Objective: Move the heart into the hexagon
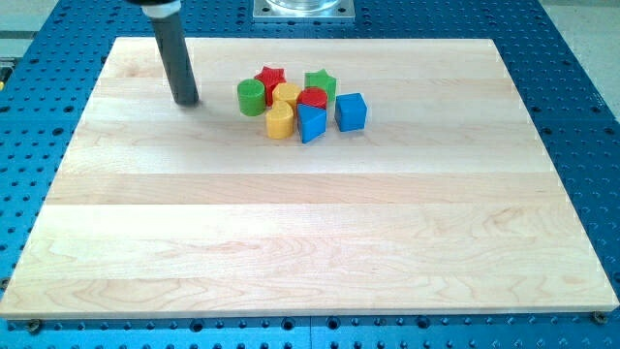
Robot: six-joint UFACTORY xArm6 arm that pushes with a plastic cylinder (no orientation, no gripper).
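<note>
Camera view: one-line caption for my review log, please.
My tip stands left of, and apart from, a tight cluster of coloured blocks on the wooden board.

The yellow heart (280, 120) stands at the view's bottom-left edge of the cluster, its flat face up. Taking it as the landmark, the yellow hexagon (287, 95) lies just toward the view's top and slightly right, touching or nearly touching it (the seam between the two yellows is hard to read). Both rest flat on the board.
</note>
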